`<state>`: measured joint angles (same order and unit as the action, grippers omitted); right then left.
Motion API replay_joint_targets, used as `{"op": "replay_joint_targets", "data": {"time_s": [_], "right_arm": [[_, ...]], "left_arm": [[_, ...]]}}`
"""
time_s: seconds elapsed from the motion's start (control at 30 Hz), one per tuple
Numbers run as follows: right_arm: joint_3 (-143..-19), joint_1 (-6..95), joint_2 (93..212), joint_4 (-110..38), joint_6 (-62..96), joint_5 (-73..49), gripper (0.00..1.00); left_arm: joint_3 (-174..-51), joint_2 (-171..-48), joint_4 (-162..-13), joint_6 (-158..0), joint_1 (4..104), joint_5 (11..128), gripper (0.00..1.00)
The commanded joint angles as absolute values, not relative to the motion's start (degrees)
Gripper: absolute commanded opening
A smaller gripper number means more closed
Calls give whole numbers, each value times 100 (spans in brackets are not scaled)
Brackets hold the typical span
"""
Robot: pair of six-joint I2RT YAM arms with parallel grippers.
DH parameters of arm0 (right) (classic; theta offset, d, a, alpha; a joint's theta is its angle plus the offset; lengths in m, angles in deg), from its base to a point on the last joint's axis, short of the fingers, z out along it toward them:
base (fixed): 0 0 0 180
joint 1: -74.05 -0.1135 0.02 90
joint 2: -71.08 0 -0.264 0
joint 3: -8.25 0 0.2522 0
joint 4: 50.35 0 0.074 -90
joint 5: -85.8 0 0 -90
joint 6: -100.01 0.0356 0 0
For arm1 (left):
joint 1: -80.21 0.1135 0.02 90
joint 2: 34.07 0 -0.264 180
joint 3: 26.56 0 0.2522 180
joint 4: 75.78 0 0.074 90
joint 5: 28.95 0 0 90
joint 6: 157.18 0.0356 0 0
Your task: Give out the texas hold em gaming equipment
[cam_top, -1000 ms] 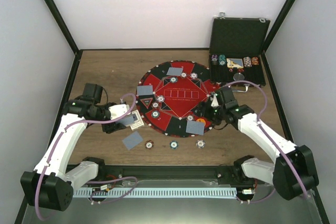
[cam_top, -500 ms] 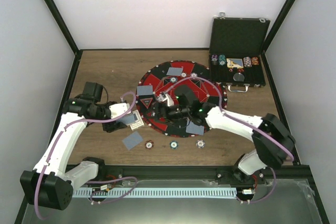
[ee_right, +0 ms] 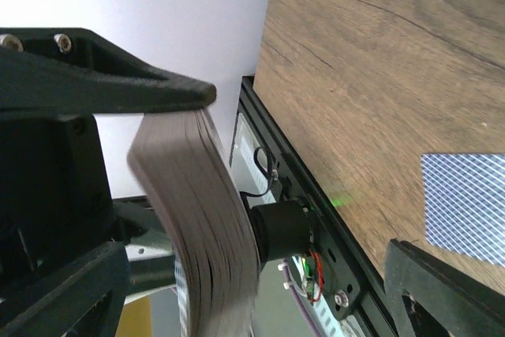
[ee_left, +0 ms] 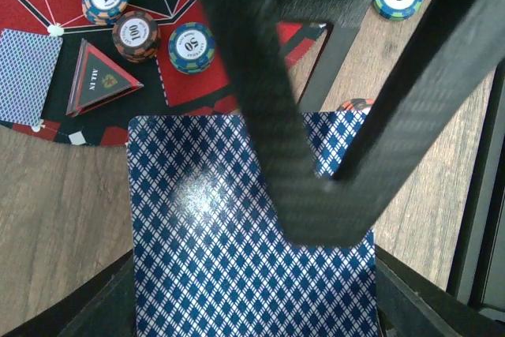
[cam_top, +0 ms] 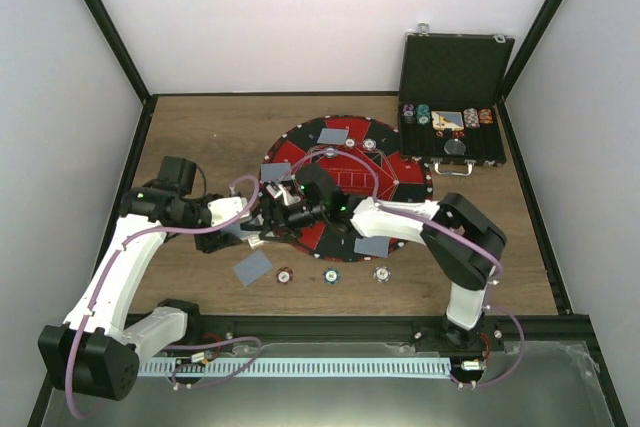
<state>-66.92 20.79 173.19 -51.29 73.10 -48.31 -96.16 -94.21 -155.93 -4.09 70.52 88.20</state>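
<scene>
Brown wooden table [cam_top: 200, 127], grippers meeting beside the round red-and-black mat [cam_top: 395, 169].
The left gripper [cam_top: 245, 229] pinches a blue diamond-backed card deck [ee_left: 205, 258]; the right gripper [cam_top: 270, 215] has its fingers spread over it.

Your table [cam_top: 200, 137]: brown wood.
Far side: round mat [cam_top: 345, 177], black case [cam_top: 455, 67].
Near you: one card [cam_top: 252, 268], three chips [cam_top: 331, 275].

blocked: right arm [cam_top: 400, 215] across mat [cam_top: 395, 172]; chips [cam_top: 328, 274] just nearside | free: table [cam_top: 200, 127] far-left corner
</scene>
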Motion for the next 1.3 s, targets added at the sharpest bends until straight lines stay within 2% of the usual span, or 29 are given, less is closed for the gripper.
{"op": "replay_joint_targets", "data": {"time_s": [0.0,0.17,0.4,0.7,0.83,1.13,1.2,1.27], "right_arm": [[-7256,1966,17744,-5536,7451,-5230,90],[-7636,1921,18236,-5522,7456,-5472,88],[-7432,2104,18333,-5535,7458,-5470,83],[-6698,2558,17756,-5572,7351,-5285,64],[-6610,2597,17568,-5536,7307,-5245,53],[-6562,2647,17086,-5481,7282,-5150,8],[-6491,2698,16935,-5444,7264,-5123,2],[-6437,2765,16822,-5319,7199,-5081,1]], "left_arm": [[-9753,-9366,-15660,-355,7028,8985,4],[-9785,-9379,-15675,-355,7021,8970,4],[-9815,-9373,-15703,-358,7019,8970,4],[-9838,-9370,-15705,-355,7019,8944,4],[-9841,-9391,-15689,-362,7019,8952,4],[-9788,-9405,-15643,-364,7021,8877,4],[-9747,-9388,-15612,-357,7020,8848,4],[-9701,-9377,-15587,-363,7019,8815,4]]}}
